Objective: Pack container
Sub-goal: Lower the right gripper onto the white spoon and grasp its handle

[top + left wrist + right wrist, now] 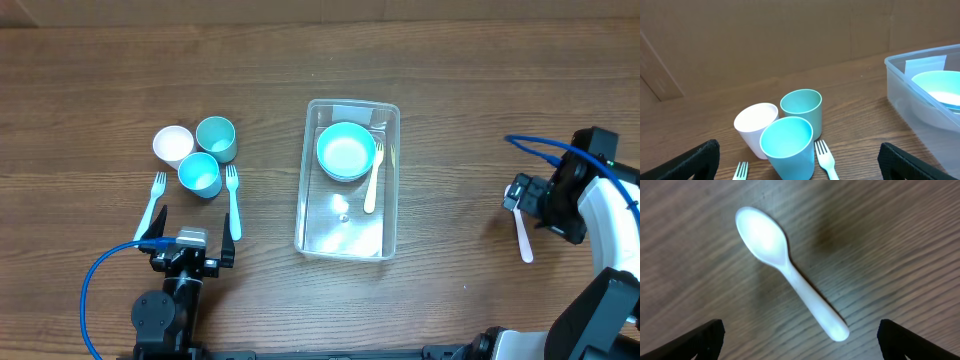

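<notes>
While the left gripper (192, 240) hangs at the near left of the bench (460, 100) with its fingers (695, 161) spread wide and holding nothing, three cups stand close together just beyond it: a white cup (173, 145), a teal cup (216, 138) and a light blue cup (200, 174). One pale fork (152, 205) lies left of the light blue cup and a second fork (233, 200) lies right of it. At the middle stands the container (303, 180), clear and rectangular, with a teal bowl (346, 150) in its far part and a cream utensil (373, 178) just right of the bowl. At the right, the right gripper (522, 195) has its fingers (695, 340) spread too, and a white spoon (790, 275) lies flat on the bench between them, touching neither.
</notes>
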`<state>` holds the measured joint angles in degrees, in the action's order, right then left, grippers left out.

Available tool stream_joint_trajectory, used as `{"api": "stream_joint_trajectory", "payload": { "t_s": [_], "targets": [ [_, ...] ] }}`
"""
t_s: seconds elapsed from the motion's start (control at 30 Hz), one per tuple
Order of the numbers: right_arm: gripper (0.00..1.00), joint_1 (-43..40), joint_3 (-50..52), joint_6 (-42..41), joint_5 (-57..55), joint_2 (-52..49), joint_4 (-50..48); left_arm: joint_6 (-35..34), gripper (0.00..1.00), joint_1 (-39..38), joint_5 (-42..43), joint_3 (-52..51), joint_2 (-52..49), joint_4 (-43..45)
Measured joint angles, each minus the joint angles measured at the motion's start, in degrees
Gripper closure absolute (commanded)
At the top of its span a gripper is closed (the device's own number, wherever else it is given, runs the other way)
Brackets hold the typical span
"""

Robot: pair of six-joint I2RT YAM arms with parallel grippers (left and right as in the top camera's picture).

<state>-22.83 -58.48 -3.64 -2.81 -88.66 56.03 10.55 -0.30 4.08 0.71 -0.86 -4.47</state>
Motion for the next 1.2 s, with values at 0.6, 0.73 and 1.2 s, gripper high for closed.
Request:
{"api": "stream_joint_trajectory", "payload": {
  "t_s": [0.6,0.73,1.2],
  "targets": [
    [0.04,0.0,13.07,4.55,-0.57,-1.73,-16.92,0.0,0.0,0.0,0.0,0.0,0.0,0.0],
    [0.13,0.09,14.95,3.43,3.32,-1.42,-20.81,0.0,0.0,0.0,0.0,0.0,0.0,0.0],
    [0.09,12.79,14.75,0.96,10.91,-1.18,-23.47,0.0,0.0,0.0,0.0,0.0,0.0,0.0]
  ]
}}
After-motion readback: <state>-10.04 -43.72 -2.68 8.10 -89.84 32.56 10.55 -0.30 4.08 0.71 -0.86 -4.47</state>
